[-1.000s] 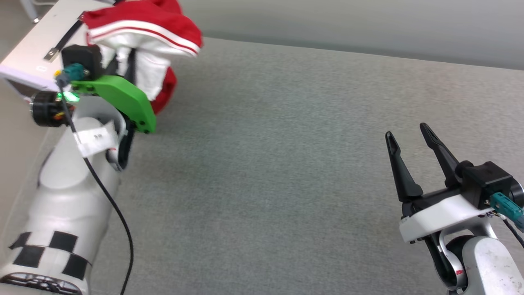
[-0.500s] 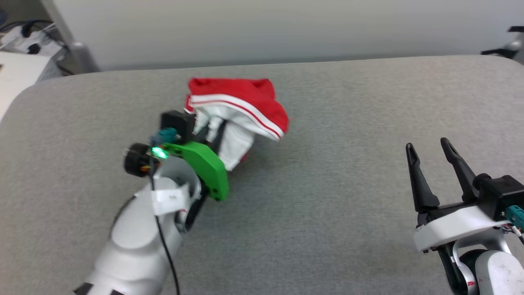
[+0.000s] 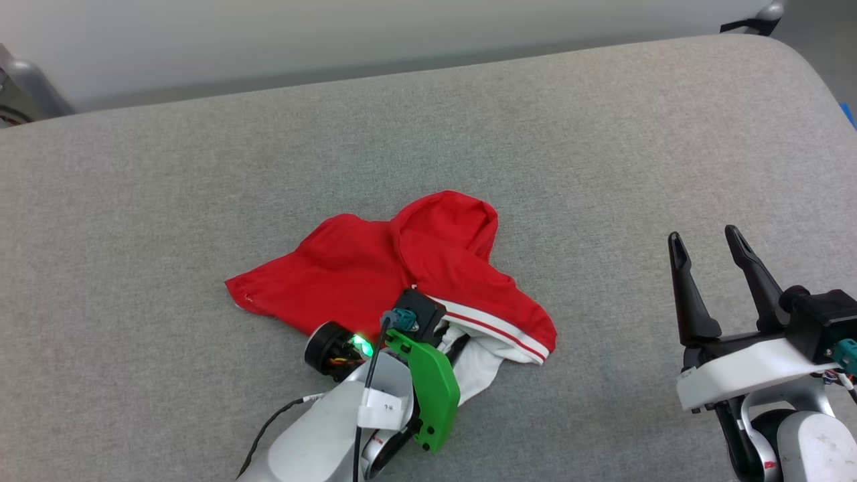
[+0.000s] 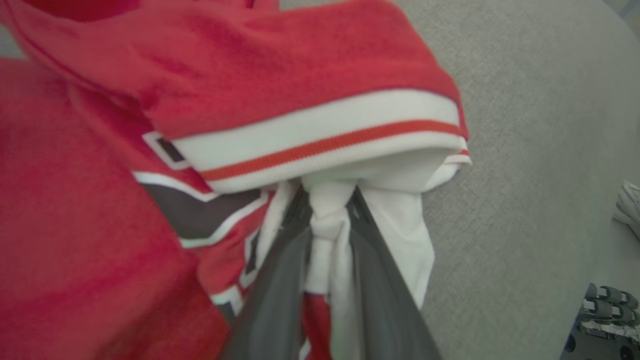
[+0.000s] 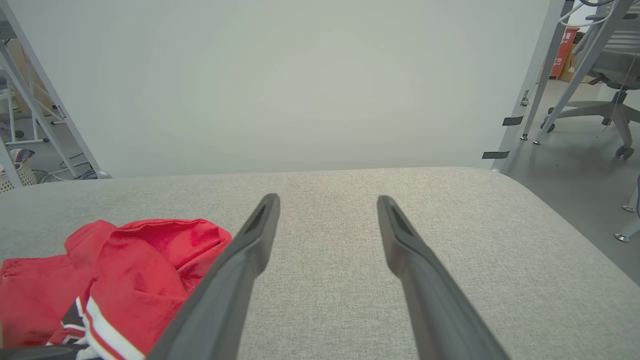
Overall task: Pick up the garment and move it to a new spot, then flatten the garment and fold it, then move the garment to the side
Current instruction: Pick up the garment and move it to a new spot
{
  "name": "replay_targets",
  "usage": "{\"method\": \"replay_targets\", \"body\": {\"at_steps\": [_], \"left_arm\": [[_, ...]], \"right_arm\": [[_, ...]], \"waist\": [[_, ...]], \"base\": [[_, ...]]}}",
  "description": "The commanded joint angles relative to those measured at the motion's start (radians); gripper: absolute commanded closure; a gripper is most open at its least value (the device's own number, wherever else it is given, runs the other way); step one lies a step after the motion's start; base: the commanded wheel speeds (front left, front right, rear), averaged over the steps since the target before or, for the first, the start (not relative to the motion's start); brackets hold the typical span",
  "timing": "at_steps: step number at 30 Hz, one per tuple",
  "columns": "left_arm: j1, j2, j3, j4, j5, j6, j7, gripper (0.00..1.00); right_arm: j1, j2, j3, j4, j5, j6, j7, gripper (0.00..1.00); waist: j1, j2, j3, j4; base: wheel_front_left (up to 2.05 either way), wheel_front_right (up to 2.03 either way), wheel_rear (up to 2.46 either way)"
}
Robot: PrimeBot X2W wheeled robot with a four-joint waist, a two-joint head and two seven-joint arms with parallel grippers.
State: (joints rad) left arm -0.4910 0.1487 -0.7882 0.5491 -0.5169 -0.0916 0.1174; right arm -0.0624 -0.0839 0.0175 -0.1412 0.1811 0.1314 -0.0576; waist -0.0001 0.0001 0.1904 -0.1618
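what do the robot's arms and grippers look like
Both have two long, dark, tapering fingers. The left gripper sits on a pale forearm with a green wrist plate, a teal connector, a green light, a black cable and a white label. The right gripper has a white bracket, a black block with a teal plug, and a scuffed pale forearm.

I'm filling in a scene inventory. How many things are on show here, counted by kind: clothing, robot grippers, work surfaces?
garment: 1
grippers: 2, the left gripper and the right gripper
grey table: 1
Total: 4
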Motion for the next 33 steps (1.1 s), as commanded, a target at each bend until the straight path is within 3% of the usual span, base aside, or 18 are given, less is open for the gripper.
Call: {"method": "replay_targets", "body": {"at_steps": [1, 3, 6, 7, 16, 21, 26, 33], "left_arm": [[0.019, -0.004, -0.013, 0.006, 0.012, -0.008, 0.012, 1.00], [0.024, -0.008, -0.025, 0.007, 0.010, -0.011, 0.016, 1.00], [0.028, -0.021, -0.013, -0.004, -0.012, -0.010, -0.003, 0.05], [0.025, -0.023, -0.004, -0.013, -0.013, -0.003, -0.023, 0.00], [0.026, -0.025, 0.080, -0.138, -0.023, 0.056, -0.214, 0.00], [0.047, 0.007, 0.134, -0.214, 0.000, 0.122, -0.315, 0.00], [0.084, 0.046, 0.208, -0.261, 0.011, 0.182, -0.362, 0.00], [0.148, 0.087, 0.332, -0.317, -0.001, 0.235, -0.378, 0.00]], "right_arm": [[-0.008, 0.002, 0.003, 0.005, 0.008, -0.001, -0.008, 0.00], [-0.012, 0.004, 0.003, 0.009, 0.009, -0.001, -0.011, 0.00], [-0.014, 0.005, -0.001, 0.015, 0.007, -0.001, -0.013, 0.00], [-0.013, 0.005, -0.003, 0.017, 0.006, -0.001, -0.013, 0.00], [0.006, 0.001, -0.010, 0.026, 0.001, -0.001, -0.004, 0.00], [0.020, 0.001, -0.012, 0.029, 0.001, -0.001, 0.005, 0.00], [0.034, 0.001, -0.011, 0.032, 0.003, -0.001, 0.013, 0.00], [0.053, 0.002, -0.019, 0.032, 0.003, -0.001, 0.019, 0.00]], "waist": [[0.0001, -0.0001, 0.015, -0.004], [0.0001, -0.0001, 0.016, 0.004], [0.0001, -0.0001, 0.008, 0.022], [0.0001, -0.0001, 0.003, 0.029], [0.0001, -0.0001, -0.059, 0.098], [0.0001, -0.0001, -0.087, 0.132], [0.0001, -0.0001, -0.105, 0.161], [0.0001, -0.0001, -0.124, 0.189]], "base": [[0.00, 0.00, 0.00], [0.00, 0.00, 0.00], [0.00, 0.00, 0.00], [0.00, 0.00, 0.00], [0.00, 0.00, 0.00], [0.00, 0.00, 0.00], [0.00, 0.00, 0.00], [0.00, 0.00, 0.00]]}}
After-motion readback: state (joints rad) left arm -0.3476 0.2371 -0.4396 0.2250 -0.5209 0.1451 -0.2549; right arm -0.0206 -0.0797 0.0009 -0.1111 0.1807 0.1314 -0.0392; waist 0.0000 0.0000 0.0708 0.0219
